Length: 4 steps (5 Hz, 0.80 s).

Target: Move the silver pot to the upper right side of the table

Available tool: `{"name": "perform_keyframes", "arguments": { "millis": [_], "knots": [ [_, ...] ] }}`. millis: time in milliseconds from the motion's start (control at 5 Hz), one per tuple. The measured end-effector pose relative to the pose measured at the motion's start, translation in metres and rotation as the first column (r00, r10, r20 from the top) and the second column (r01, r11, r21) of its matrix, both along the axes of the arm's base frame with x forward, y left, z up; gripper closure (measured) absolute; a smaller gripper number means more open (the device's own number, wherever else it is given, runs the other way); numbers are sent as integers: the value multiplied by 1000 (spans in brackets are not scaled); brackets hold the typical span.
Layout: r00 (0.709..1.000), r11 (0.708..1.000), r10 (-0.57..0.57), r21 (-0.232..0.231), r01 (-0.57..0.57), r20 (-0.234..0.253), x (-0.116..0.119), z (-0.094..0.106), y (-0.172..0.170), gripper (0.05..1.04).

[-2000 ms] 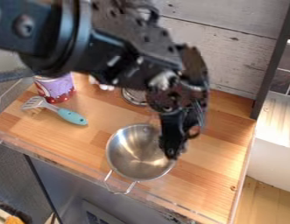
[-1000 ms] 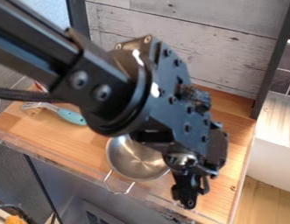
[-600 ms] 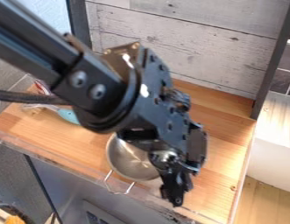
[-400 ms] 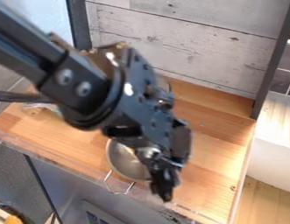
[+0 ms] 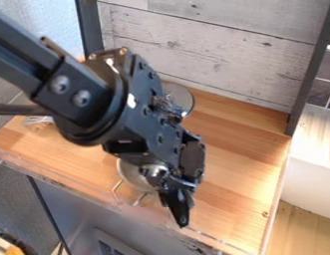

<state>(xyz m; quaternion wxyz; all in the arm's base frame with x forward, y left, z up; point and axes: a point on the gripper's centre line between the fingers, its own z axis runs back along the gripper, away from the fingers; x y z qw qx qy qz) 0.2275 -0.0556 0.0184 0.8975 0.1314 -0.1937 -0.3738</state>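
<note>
Silver pot (image 5: 131,174) shifted slightly left, black pincer (image 5: 180,214) also further left

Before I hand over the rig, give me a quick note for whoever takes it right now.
Gripper: low by the near edge, at the pot's right side; whether it grips the pot, I can't tell.
Silver pot: near edge of the table, left of the gripper and partly hidden by it.
Done: pot not yet at the upper right.
Left: get it there, probably minding the round lid-like disc at the back.
</note>
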Motion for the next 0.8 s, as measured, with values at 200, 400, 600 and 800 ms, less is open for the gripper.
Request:
{"name": "perform_keyframes", "arguments": {
  "millis": [200, 400, 600, 800],
  "knots": [
    [1000, 1000, -16, 5, 16, -4, 0, 0, -1, 968],
    [998, 998, -57, 6, 57, 4, 0, 6, -2, 1010],
    [991, 991, -129, 34, 128, 33, 0, 18, -2, 1011],
    [983, 982, -175, 89, 169, 63, 5, 34, 0, 1011]
  ]
}}
